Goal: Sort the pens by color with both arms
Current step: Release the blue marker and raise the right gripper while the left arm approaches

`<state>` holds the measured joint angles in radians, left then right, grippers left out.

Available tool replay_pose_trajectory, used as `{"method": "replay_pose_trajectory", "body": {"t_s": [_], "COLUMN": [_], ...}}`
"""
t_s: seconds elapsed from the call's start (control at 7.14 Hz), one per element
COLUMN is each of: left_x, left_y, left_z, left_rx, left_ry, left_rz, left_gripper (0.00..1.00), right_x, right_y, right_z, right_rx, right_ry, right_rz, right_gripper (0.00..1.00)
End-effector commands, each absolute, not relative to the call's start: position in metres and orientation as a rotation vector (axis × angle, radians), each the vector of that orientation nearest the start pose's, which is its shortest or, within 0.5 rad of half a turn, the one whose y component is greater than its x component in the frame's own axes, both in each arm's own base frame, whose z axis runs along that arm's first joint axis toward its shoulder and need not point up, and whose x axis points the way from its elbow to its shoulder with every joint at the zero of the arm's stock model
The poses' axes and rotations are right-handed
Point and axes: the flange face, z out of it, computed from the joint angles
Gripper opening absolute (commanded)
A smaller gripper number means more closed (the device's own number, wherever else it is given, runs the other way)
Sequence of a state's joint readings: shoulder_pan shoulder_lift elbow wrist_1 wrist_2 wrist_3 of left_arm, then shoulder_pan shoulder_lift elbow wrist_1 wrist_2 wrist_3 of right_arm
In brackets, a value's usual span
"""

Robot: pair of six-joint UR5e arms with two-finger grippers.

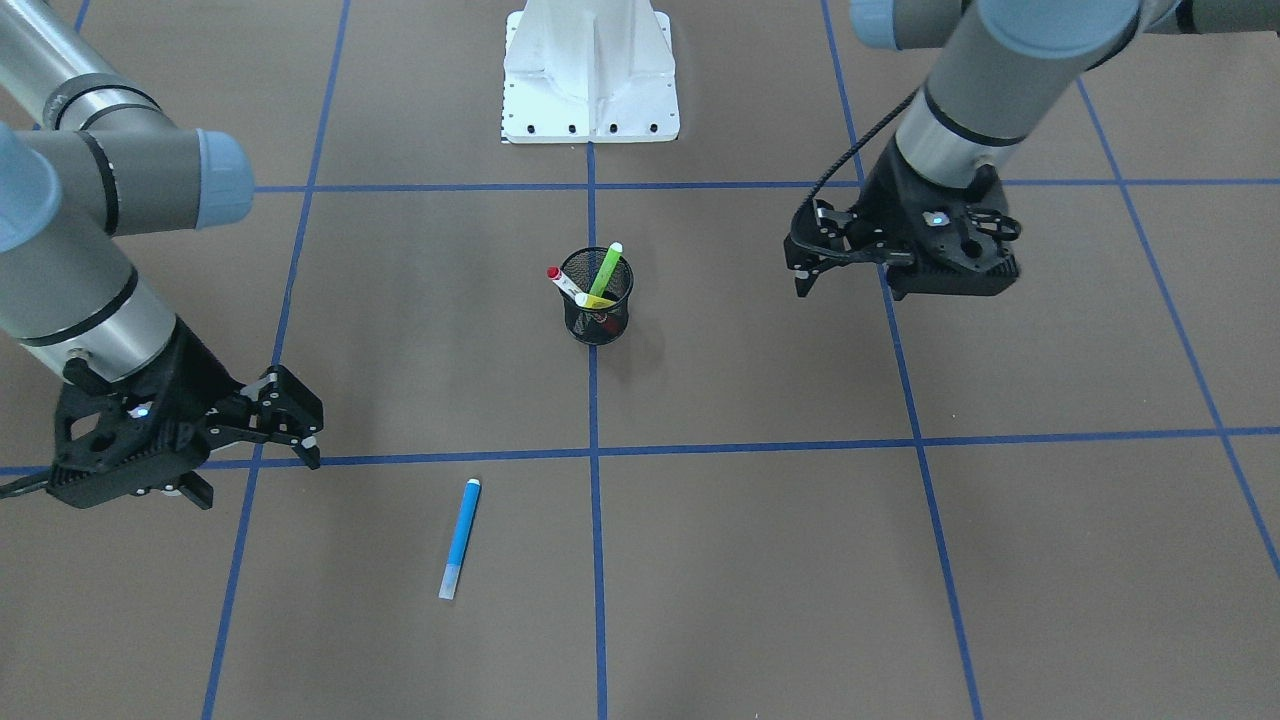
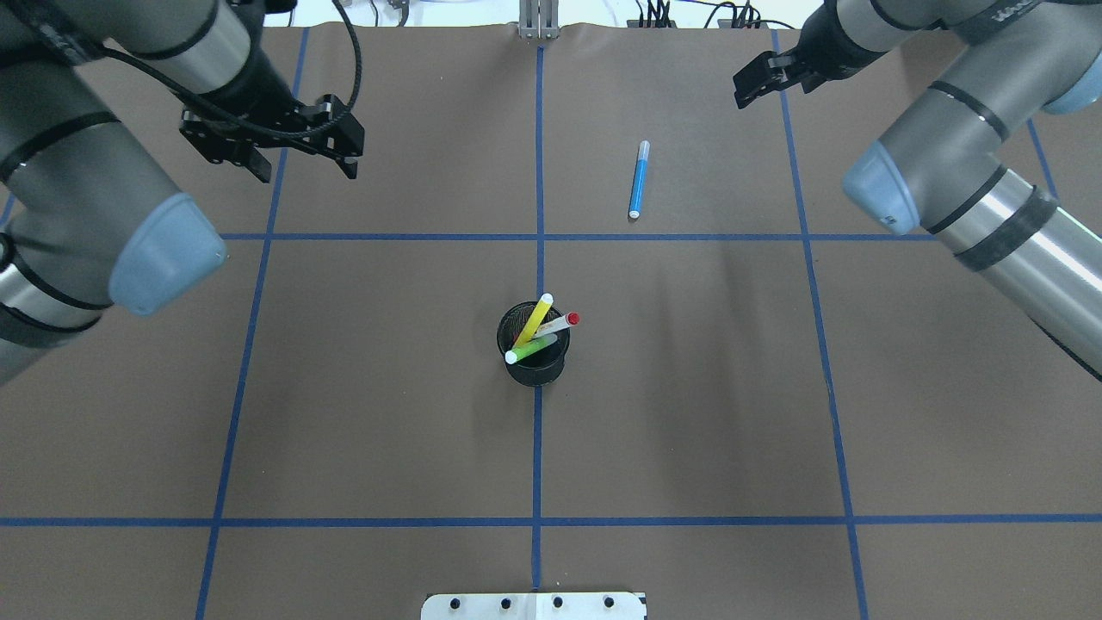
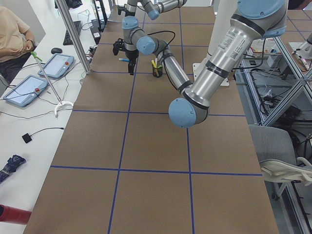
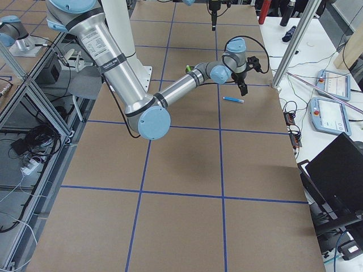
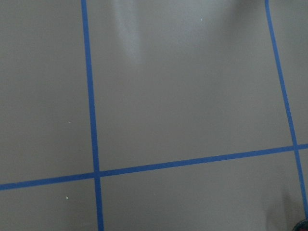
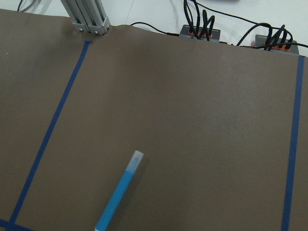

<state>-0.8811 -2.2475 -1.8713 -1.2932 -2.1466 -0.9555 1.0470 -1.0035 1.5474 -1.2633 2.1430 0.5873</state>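
A blue pen [image 1: 460, 538] lies flat on the brown table, alone in its square; it also shows as the blue pen [image 2: 638, 179] and the blue pen [image 6: 118, 197]. A black mesh cup [image 2: 534, 357] at the centre holds a yellow pen [image 2: 534, 320], a green pen [image 2: 532, 348] and a white pen with a red end [image 2: 561, 323]. My right gripper [image 1: 258, 480] hovers open and empty beside the blue pen, a short way off it. My left gripper [image 2: 306, 170] hangs open and empty over the far left square, well away from the cup.
The robot's white pedestal base [image 1: 590, 80] stands at the near edge behind the cup [image 1: 597, 300]. Blue tape lines [image 2: 538, 237] divide the table into squares. A person [image 3: 12, 36] sits at a side table with tablets, beyond the table's far edge.
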Motion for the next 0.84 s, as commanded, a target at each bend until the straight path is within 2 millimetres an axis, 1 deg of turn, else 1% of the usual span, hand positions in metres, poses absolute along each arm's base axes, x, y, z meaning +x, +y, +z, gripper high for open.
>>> {"method": "replay_pose_trajectory", "body": {"t_s": [0.0, 0.14, 0.28, 0.42, 0.56, 0.7], "left_x": [0.417, 0.452, 0.513, 0.566, 0.601, 0.619], "left_y": [-0.480, -0.476, -0.481, -0.491, -0.482, -0.474], "left_z": [0.106, 0.076, 0.037, 0.008, 0.003, 0.012], "left_rx": [-0.007, -0.050, -0.119, -0.150, -0.148, -0.167], "left_ry": [0.752, 0.740, 0.698, 0.633, 0.608, 0.583], "left_rz": [-0.112, -0.150, -0.192, -0.236, -0.256, -0.260], "left_gripper": [1.00, 1.00, 1.00, 1.00, 1.00, 1.00], "right_x": [-0.234, -0.220, -0.204, -0.200, -0.198, -0.198], "right_y": [-0.641, -0.636, -0.632, -0.628, -0.626, -0.626], "right_z": [0.328, 0.352, 0.371, 0.380, 0.379, 0.380], "right_rx": [0.397, 0.398, 0.407, 0.399, 0.402, 0.401], "right_ry": [-0.925, -0.914, -0.897, -0.901, -0.901, -0.901], "right_rz": [-0.232, -0.271, -0.302, -0.309, -0.308, -0.308], "right_gripper": [0.99, 0.99, 0.99, 0.99, 0.99, 0.99]}}
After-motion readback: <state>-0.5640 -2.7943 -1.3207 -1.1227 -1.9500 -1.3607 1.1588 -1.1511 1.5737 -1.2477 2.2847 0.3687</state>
